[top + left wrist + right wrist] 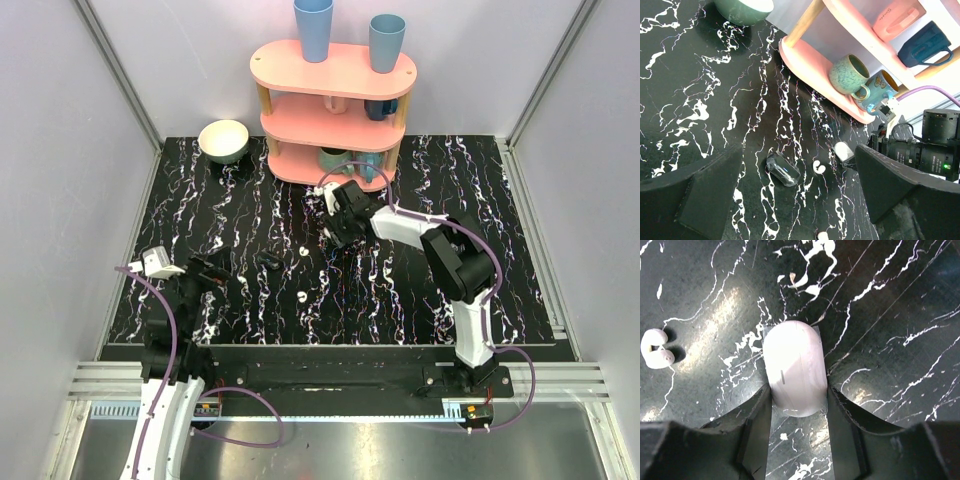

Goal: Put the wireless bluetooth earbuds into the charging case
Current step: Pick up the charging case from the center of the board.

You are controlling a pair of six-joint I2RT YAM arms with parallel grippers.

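Two earbuds loose, case clamped

The right wrist view shows the right gripper (799,391) with both fingers pressed against the sides of the white charging case (794,365), which lies on the black marbled table (480,200). The top view shows the far earbud (303,252) and the near earbud (303,297) left of the case, apart from it. The left gripper (215,268) sits near the left edge with its jaws wide apart, holding nothing. The earbuds and a small dark object lie between the arms. Just beyond the case, the pink shelf (335,72) holds mugs (849,74) on its lowest tier.
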